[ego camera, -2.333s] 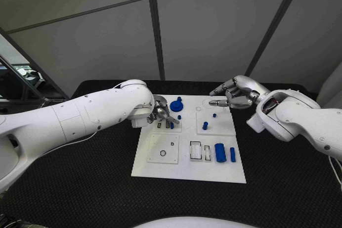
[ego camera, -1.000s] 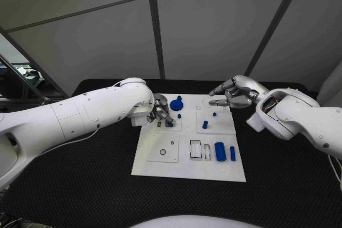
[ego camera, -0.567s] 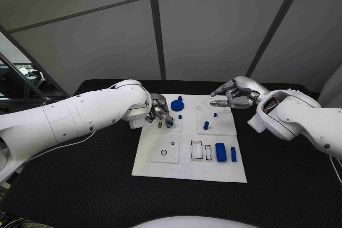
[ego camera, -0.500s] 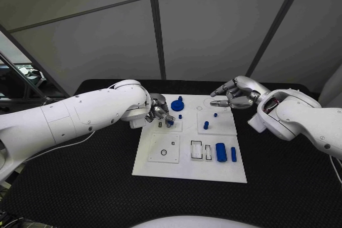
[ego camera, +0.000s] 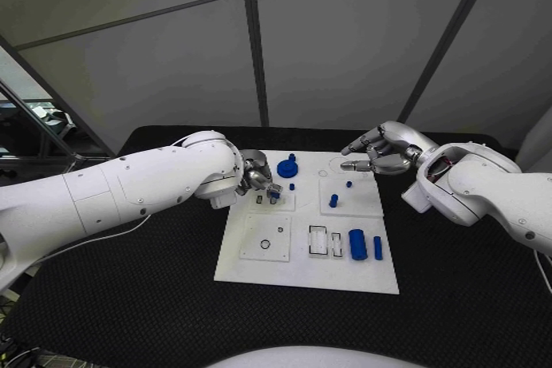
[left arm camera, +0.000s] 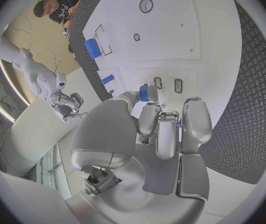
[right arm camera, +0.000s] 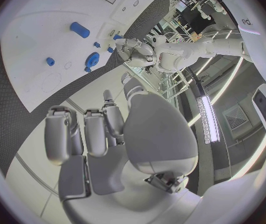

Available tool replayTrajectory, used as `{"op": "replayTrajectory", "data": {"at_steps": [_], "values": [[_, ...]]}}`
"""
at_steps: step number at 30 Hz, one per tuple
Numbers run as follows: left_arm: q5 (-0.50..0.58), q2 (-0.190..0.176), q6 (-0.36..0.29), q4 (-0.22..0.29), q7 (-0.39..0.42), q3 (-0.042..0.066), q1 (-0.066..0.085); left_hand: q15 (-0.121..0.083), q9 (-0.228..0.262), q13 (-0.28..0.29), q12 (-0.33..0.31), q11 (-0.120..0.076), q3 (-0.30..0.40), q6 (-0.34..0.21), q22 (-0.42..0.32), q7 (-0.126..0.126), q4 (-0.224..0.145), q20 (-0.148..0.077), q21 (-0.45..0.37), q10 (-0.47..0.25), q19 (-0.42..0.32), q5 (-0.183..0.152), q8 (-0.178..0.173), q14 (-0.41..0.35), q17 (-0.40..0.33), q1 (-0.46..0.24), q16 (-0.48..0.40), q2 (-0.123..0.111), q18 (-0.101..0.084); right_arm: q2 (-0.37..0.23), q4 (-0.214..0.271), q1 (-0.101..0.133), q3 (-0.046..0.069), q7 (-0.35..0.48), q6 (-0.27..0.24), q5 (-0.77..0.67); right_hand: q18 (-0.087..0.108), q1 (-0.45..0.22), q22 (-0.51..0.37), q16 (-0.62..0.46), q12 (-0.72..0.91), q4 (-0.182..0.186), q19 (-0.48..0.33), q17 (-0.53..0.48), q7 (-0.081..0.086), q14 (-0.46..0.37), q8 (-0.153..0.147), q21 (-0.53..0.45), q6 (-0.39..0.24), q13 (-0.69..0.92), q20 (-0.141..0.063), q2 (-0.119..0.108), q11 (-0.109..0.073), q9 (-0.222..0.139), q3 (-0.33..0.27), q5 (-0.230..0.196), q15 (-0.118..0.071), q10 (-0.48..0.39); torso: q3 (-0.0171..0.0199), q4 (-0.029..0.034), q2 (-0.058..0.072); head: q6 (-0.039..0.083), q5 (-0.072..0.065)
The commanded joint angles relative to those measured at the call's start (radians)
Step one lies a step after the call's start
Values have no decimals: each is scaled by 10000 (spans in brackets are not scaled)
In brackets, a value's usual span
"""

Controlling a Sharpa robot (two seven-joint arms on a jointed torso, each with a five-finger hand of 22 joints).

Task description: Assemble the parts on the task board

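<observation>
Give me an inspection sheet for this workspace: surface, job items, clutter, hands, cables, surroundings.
Surface: black table, textured mat.
Job's things: white task board in the middle; large blue round part near its far edge, a small blue peg at mid-board, two blue cylinders lying near its right side; several slots empty.
Clutter: nothing seen.
Hands: left hand over the board's far-left section, pinching a small blue part. Right hand hovers over the board's far-right corner, fingers curled, holding nothing.
Cables: thin white cable along the left arm.
Surroundings: grey panel walls behind the table.
</observation>
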Motion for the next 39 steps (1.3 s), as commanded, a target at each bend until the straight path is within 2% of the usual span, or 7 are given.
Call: {"op": "replayTrajectory", "data": {"at_steps": [1,15,19,24,39], "values": [[-379,31,-7,-4,-228,1,-12,-66,19,979,-53,30,1702,43,23,-22,-1639,-1,59,39,82,37,-70,925,2144,-90,32,13,-206,16,4,21,8,87,82,-69,58,5,624,-50,24,-51,37,0,4,415,-55,-36,23,7,-71,107,11,-11,-16,51,-59,17,3,-8,10,-24,6],[-910,138,124,-70,-430,-7,-93,-65,71,1022,12,31,1798,61,33,-22,-1706,-2,62,65,83,35,-77,931,2161,-167,48,8,-206,51,-3,21,8,86,119,-143,58,5,624,-50,24,-51,37,0,4,415,-55,-36,23,7,-71,107,11,-11,-16,51,-59,17,6,-14,16,-38,-61],[-951,146,271,-68,-470,-10,-98,-64,77,1022,10,31,1807,64,28,-23,-1713,-2,59,65,80,35,-77,932,2165,-175,51,7,-205,64,-10,21,8,88,136,-146,58,5,624,-50,24,-51,37,0,4,415,-55,-36,23,7,-71,107,11,-11,-16,51,-59,17,6,-5,2,-55,-57],[-966,147,427,-84,-522,-15,-100,-64,99,1028,13,30,1841,75,17,-25,-1741,-2,52,68,70,41,-75,934,2171,-198,57,5,-202,78,-18,20,8,91,147,-148,58,5,624,-50,24,-51,37,0,4,415,-55,-36,23,7,-71,107,11,-11,-16,51,-59,17,5,-8,5,-92,13],[-972,185,686,-113,-542,-20,-104,-65,136,1033,9,29,1897,87,11,-25,-1788,-3,45,69,61,70,-72,932,2166,-235,53,3,-199,119,-39,20,8,96,167,-148,56,-22,632,-50,27,-56,44,4,8,418,-70,-34,21,6,-71,111,13,-15,-26,58,-58,22,9,-5,4,-113,22]]}}
